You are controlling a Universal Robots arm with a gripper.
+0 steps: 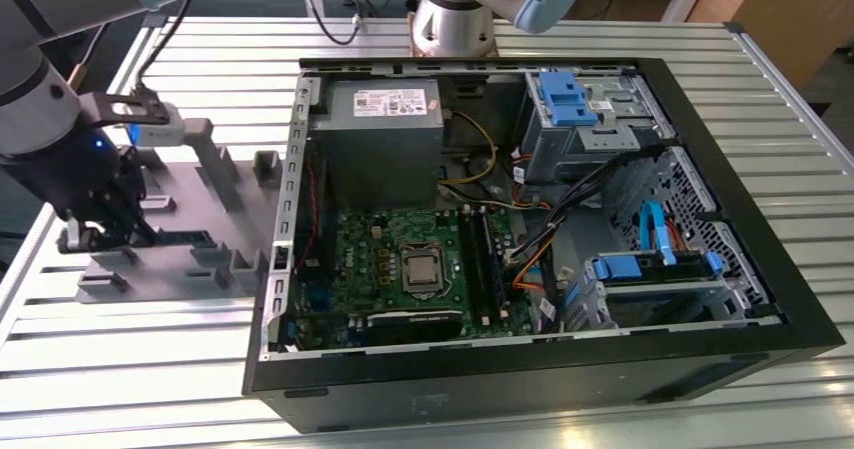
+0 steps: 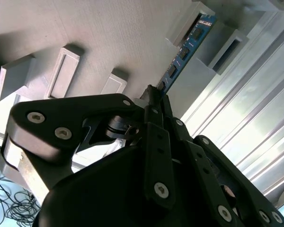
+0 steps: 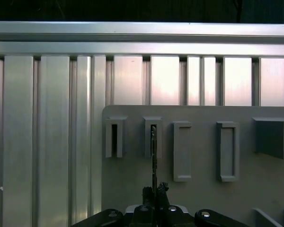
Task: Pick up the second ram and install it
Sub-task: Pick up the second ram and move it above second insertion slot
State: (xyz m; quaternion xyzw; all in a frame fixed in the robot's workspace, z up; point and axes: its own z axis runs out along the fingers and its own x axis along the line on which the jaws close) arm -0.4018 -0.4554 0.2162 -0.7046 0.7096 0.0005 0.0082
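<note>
Here one hand (image 2: 155, 93) clamps one ram (image 2: 183, 51).

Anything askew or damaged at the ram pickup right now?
Nothing stands out. In the first wrist view the ram runs straight, edge-on, from the claw to a slotted block on the gray fixture, with no visible tilt or bend. The other blocks look intact.

blue ram (image 2: 184, 48), grey fixture (image 3: 208, 194), black hand (image 2: 155, 94)

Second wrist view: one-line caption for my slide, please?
Gripper clamped on one end of the memory stick, its far end at a slotted gray block.
</note>
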